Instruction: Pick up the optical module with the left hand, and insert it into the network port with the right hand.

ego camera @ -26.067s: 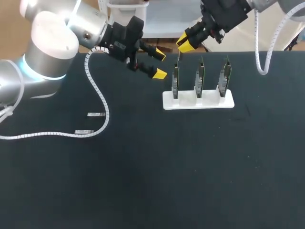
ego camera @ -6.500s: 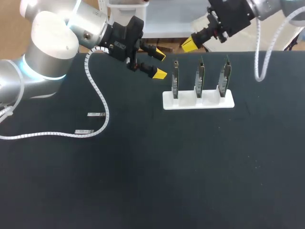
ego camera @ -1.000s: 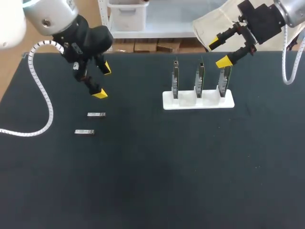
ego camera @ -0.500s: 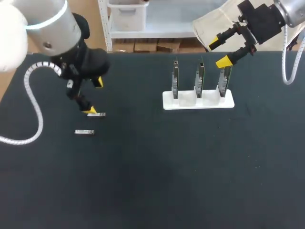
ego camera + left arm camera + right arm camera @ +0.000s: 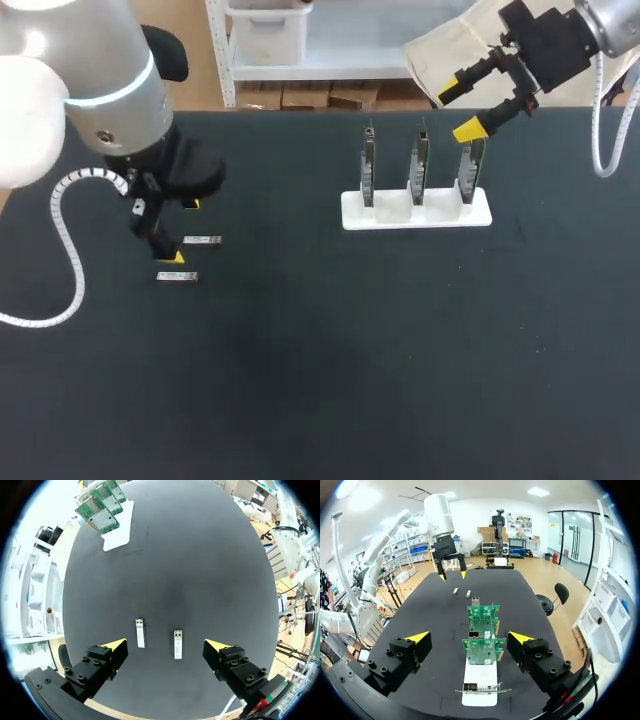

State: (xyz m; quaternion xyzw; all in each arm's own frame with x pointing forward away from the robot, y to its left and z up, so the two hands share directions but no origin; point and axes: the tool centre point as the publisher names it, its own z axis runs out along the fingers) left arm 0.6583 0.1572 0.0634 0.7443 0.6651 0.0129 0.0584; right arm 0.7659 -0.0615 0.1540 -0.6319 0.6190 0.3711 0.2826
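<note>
Two small silver optical modules (image 5: 202, 240) (image 5: 177, 276) lie flat at the table's left. My left gripper (image 5: 183, 231) hangs open just above them, holding nothing. In the left wrist view both modules (image 5: 140, 633) (image 5: 177, 644) lie side by side under the gap between its yellow tips (image 5: 166, 645). Three upright green boards with network ports stand in a white holder (image 5: 416, 212). My right gripper (image 5: 462, 108) is open and raised behind the rightmost board (image 5: 470, 162). In the right wrist view the boards (image 5: 482, 650) line up ahead of its gripper (image 5: 469, 637), which holds nothing.
The left arm's white coiled cable (image 5: 60, 215) drapes over the table's left edge. In the right wrist view my left gripper (image 5: 451, 573) shows beyond the boards, above the modules (image 5: 455, 591). Black tabletop stretches in front of the holder.
My left arm has swung toward the table's front and dropped, bringing its open gripper over the two modules. The right arm has moved sideways and down and opened its gripper; the holder and modules have not moved.
</note>
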